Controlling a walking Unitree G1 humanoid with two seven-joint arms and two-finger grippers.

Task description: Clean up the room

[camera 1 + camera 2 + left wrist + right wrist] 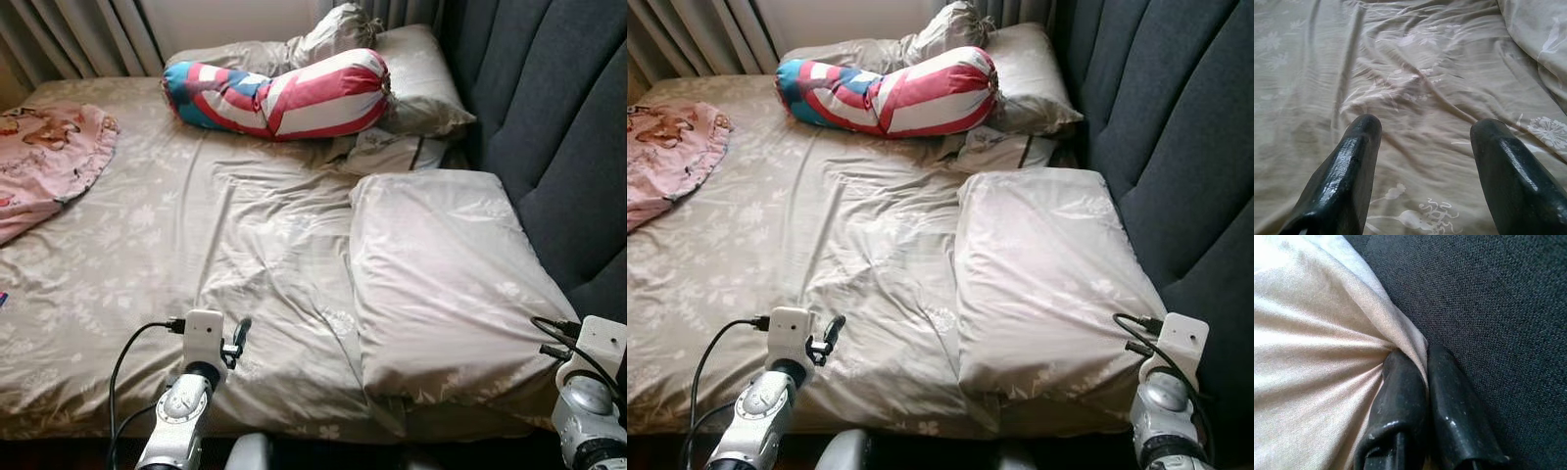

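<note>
A large beige pillow [451, 274] lies flat on the bed's right side, against the dark grey padded headboard [558, 117]. My right gripper [1422, 352] is shut on the pillow's cloth [1317, 333] at its edge, pinching a fold right beside the headboard [1488, 293]. The right wrist [600, 343] sits at the pillow's near right corner. Near the bed's front edge, my left gripper [1422, 127] hangs open above the wrinkled beige floral sheet [225, 235], with nothing between its fingers [240, 338].
A red, white and blue striped bolster [284, 93] lies across the far end of the bed, with more beige pillows [416, 78] behind it. A pink blanket [44, 157] is bunched at the far left. Curtains [78, 39] hang beyond the bed.
</note>
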